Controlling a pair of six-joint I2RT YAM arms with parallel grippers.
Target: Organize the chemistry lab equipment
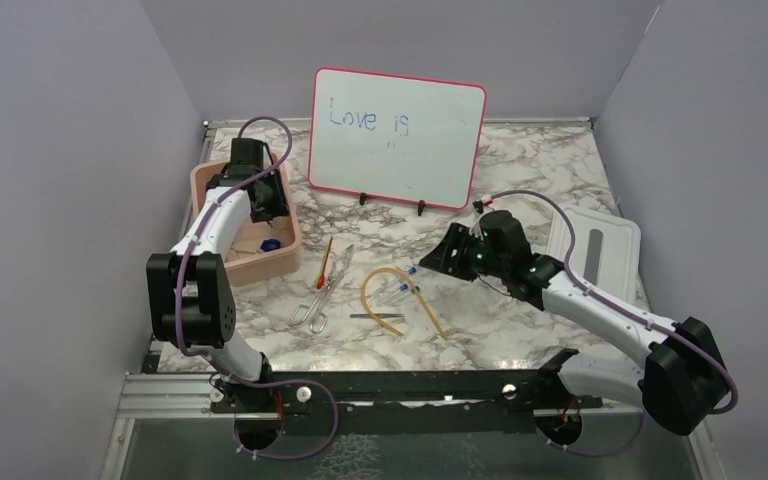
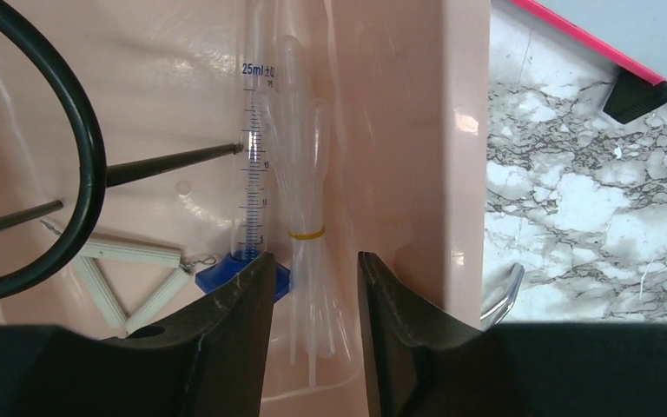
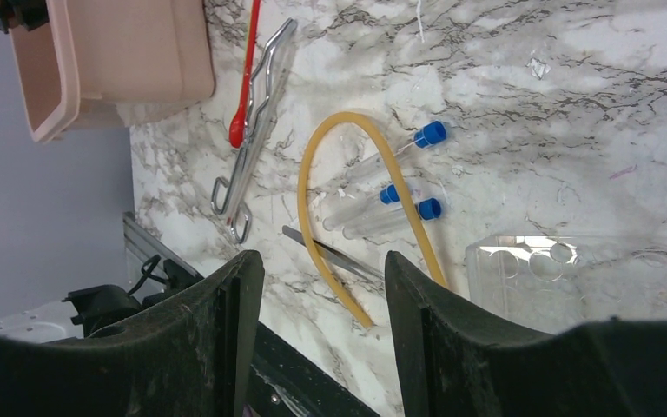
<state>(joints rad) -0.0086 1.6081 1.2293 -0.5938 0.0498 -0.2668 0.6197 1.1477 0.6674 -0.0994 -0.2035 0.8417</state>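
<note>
My left gripper [image 2: 315,265] is open inside the pink bin [image 1: 260,265], its jaws either side of a banded bundle of clear pipettes [image 2: 306,200] lying on the bin floor. Beside the bundle are a blue-based measuring cylinder [image 2: 252,174], the black wire ring tripod [image 2: 82,139] and a white triangle [image 2: 130,278]. On the table lie metal tongs [image 3: 256,122], a red-tipped spatula [image 3: 243,87], a tan rubber tube [image 3: 313,165], three blue-capped tubes [image 3: 399,195] and a pair of metal tweezers. My right gripper [image 3: 321,258] hangs open above them, holding nothing.
The pink-framed whiteboard [image 1: 397,135] stands at the back centre. A white lid [image 1: 595,245] lies at the right. A clear tube rack [image 3: 556,269] sits just right of my right gripper. Grey walls close in both sides.
</note>
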